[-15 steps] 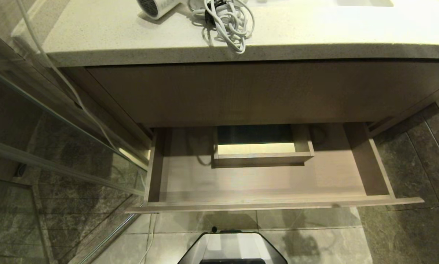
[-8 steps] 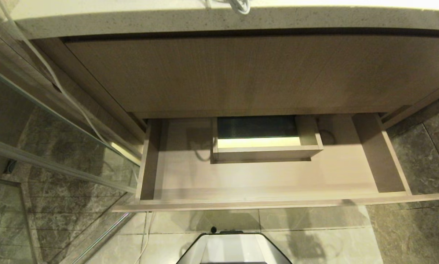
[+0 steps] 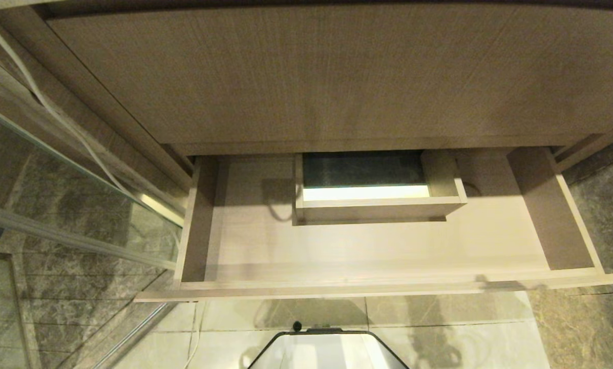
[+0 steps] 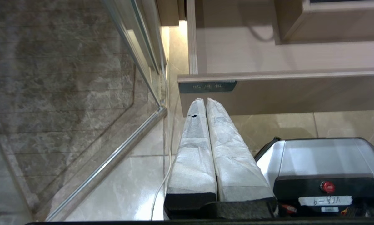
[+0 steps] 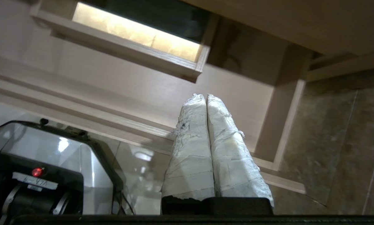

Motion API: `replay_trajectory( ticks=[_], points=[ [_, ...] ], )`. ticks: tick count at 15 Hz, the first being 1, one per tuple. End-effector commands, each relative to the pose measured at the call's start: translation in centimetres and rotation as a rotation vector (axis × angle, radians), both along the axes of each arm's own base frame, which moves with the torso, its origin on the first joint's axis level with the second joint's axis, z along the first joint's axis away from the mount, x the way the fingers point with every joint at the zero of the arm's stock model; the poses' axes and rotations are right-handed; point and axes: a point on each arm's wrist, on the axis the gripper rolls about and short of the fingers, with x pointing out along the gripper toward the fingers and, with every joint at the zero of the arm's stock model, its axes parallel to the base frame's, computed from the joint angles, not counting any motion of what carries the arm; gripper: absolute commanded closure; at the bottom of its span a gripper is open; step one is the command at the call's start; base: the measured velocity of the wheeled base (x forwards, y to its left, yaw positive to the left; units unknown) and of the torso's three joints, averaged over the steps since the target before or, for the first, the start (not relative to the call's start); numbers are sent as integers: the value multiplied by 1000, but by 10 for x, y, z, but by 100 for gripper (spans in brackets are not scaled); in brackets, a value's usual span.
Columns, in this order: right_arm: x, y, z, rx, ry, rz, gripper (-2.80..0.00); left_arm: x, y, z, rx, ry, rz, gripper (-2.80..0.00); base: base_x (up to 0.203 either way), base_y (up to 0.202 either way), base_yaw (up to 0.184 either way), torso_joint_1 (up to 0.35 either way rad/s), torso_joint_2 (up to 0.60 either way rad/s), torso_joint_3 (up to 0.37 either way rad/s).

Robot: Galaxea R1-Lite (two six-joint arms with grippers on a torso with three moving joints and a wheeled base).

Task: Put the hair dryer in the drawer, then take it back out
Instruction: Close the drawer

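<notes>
- From the head camera I see the wide, shallow light-wood drawer (image 3: 367, 246) standing pulled out below a closed, plain wood-grain cabinet front (image 3: 337, 77).
- A rectangular boxed wooden cutout (image 3: 375, 197) sits at the back of the drawer's floor, roughly central, lit pale inside with a dark panel behind it.
- The white hair dryer is in none of my views; the visible drawer floor holds nothing, so I cannot say where the dryer is relative to either gripper.
- My right gripper (image 5: 205, 98) has its two white-wrapped fingers (image 5: 191, 147) pressed flat together with nothing between them. It hangs in front of the drawer, with its tips pointing toward the right part of the drawer, near the right side wall.
- My left gripper (image 4: 204, 101) is likewise closed, wrapped fingers (image 4: 194, 150) touching and holding nothing. It sits low, just before the drawer's front panel at its left end, below a small dark label (image 4: 207, 86) on that panel.
- The robot's grey and black base (image 3: 326, 351) shows on the pale tiled floor (image 3: 439, 318) below the drawer front.
- A glass shower partition (image 3: 55, 195) with a metal frame stands to the left, and a thin pale cord (image 3: 65, 123) hangs down past it.
</notes>
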Motion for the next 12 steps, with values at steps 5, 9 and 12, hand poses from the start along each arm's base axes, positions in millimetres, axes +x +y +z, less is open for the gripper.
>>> replay_trajectory(
  ticks=[5, 9, 12],
  points=[
    [-5, 1, -6, -6, 5, 4, 0, 0, 0, 0, 0, -1, 0, 0, 0, 0, 0, 40, 297, 334],
    [-9, 1, -14, -4, 17, -3, 0, 0, 0, 0, 0, -1, 0, 0, 0, 0, 0, 103, 65, 165],
    [-8, -1, -27, 9, 72, -24, 0, 0, 0, 0, 0, -1, 0, 0, 0, 0, 0, 23, 16, 37]
  ],
)
